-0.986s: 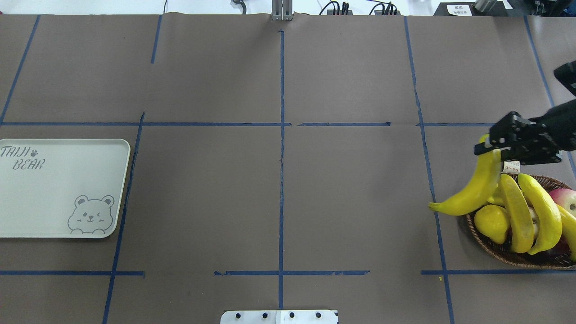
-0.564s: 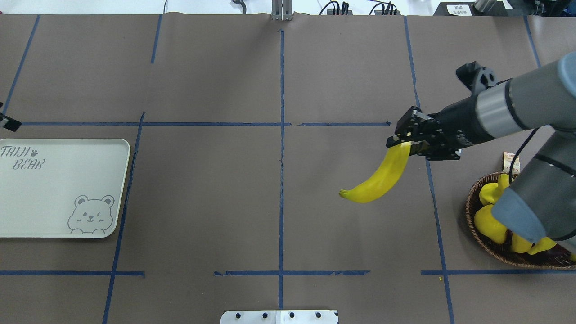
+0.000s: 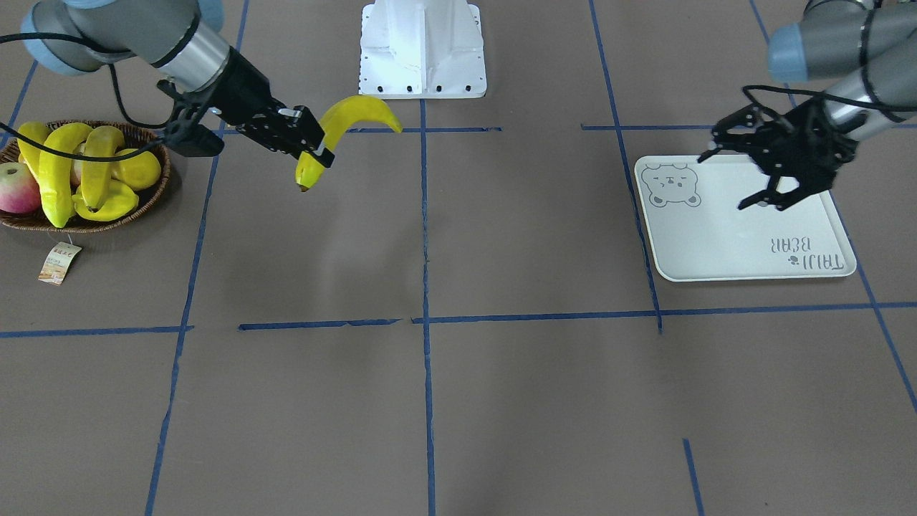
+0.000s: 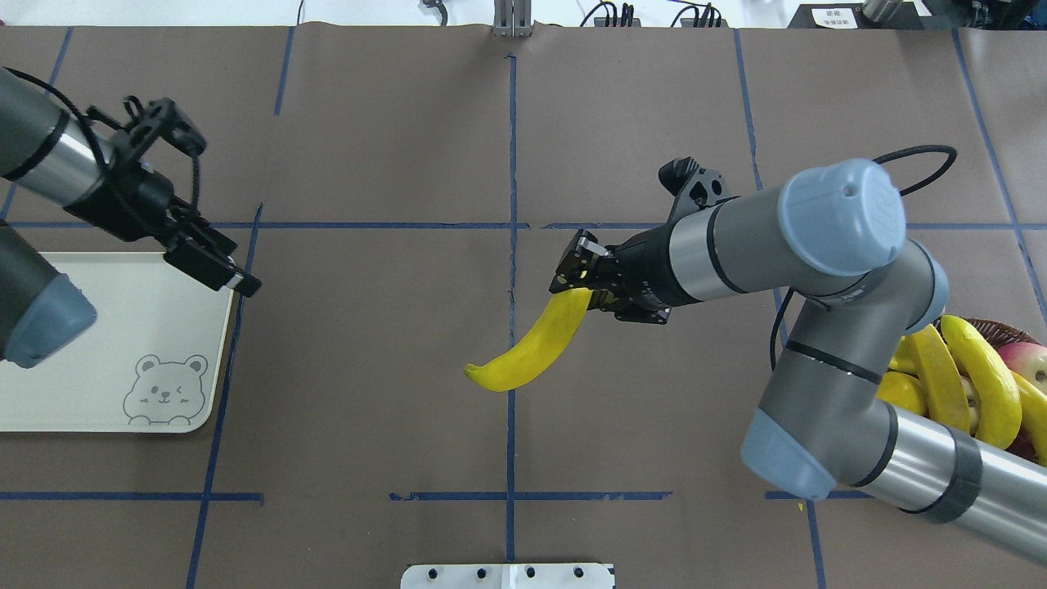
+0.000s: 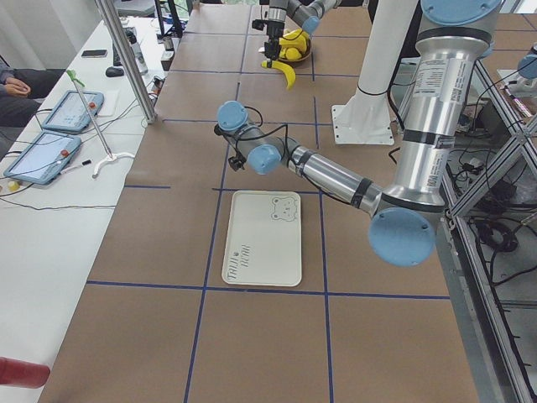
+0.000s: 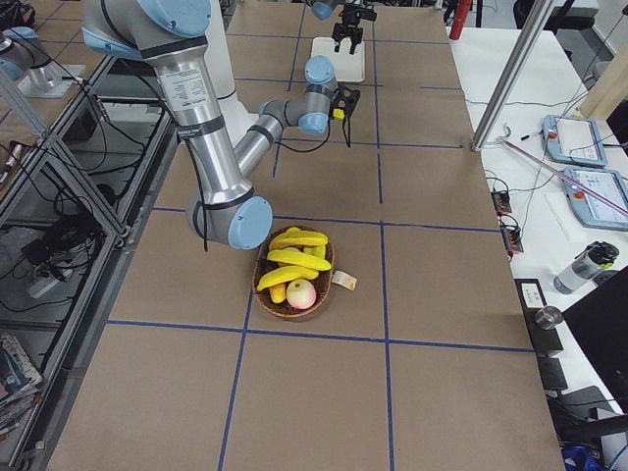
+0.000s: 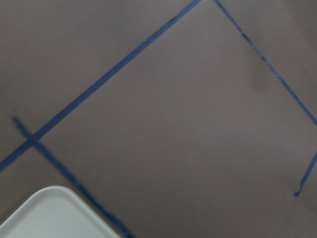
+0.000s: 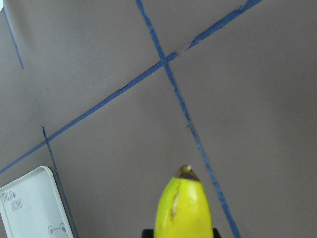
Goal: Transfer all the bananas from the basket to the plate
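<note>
My right gripper is shut on the stem end of one yellow banana and holds it above the table's middle. It also shows in the front view and the right wrist view. Four more bananas lie in the wicker basket at the robot's far right. The pale plate with the bear print lies at the robot's far left, bare. My left gripper is open and empty, hovering over the plate's inner far corner.
The basket also holds a lemon and a red-green apple. A paper tag lies on the table beside the basket. Blue tape lines cross the brown table. The robot's white base stands at the table's near edge.
My right arm has carried the banana from over the basket leftward to the table's middle. My left arm has come into view and now hovers over the plate's corner.
</note>
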`<state>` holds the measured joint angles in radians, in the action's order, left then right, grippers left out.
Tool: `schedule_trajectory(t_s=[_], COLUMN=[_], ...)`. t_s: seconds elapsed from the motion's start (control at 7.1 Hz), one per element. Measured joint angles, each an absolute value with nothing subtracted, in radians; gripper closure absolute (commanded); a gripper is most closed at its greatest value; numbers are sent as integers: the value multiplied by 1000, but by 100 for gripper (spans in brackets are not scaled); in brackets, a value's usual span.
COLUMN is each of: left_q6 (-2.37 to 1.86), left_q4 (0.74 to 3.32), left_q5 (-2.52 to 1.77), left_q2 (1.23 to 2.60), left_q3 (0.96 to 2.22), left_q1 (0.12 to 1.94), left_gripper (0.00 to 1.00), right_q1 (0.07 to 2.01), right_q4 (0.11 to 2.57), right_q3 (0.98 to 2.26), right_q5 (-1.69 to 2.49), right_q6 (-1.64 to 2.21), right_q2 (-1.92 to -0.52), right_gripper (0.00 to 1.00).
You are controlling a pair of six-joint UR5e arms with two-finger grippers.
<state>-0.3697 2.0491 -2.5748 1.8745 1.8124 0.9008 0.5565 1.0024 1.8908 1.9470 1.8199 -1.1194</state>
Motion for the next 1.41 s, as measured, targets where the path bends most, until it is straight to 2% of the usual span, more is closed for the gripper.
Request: schedule_trajectory(t_s=[0.42,0.85,0.99,1.27,1.41], left_q6=[-536,-545,-546,-551,-554], left_q4=[2068,2201,2232,2248,2249], left_q5=[-2570,-2566,-2565,-2565,-2565], left_q2=[2035,2074,2084,2103,2108], left_q3=[1818,1765,1745,1731,1730], left_q1=[728,633,623,617,617], left_gripper=[1,1,4,19,29], right_q1=[498,489,483,463,457], right_q4=[1003,1000,1000,1000,999], right_q3=[1846,1843,1844,1844,1845], right_q5=[1863,1859,1859,1858,1858], right_q6=[1865,1881,1885,1895,1898], right_q2=[-1047,-1033,-1028,-1016,-1013], right_gripper=[98,96,95,95,95])
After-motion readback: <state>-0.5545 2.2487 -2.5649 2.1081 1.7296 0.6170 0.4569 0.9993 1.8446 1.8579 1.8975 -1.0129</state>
